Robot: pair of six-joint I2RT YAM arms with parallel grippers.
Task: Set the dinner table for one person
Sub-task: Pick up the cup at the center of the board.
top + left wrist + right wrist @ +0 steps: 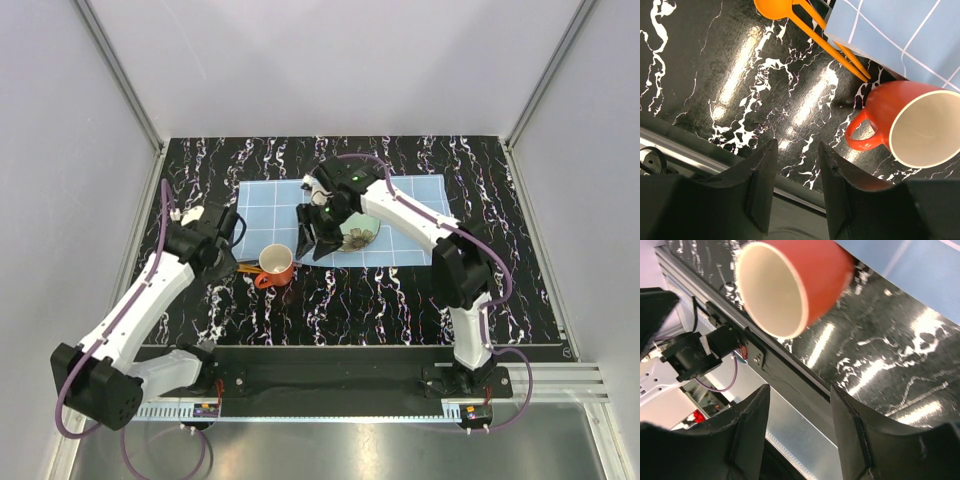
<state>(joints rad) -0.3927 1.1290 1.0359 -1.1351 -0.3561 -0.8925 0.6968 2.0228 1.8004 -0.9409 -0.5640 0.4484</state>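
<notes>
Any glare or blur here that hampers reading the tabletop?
Left wrist: long white glare streaks across the glossy dinner table. Right wrist: similar streaks beside the mug. Top external: evenly lit, sharp, no strong glare.

The placemat lies on the tabletop, in the middle and toward the back. A plate sits on the placemat near its front edge. The mug stands on the tabletop at the placemat's front left corner, with cutlery just left of it.

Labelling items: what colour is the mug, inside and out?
The mug is orange-red outside, cream inside; best in left wrist view.
</notes>
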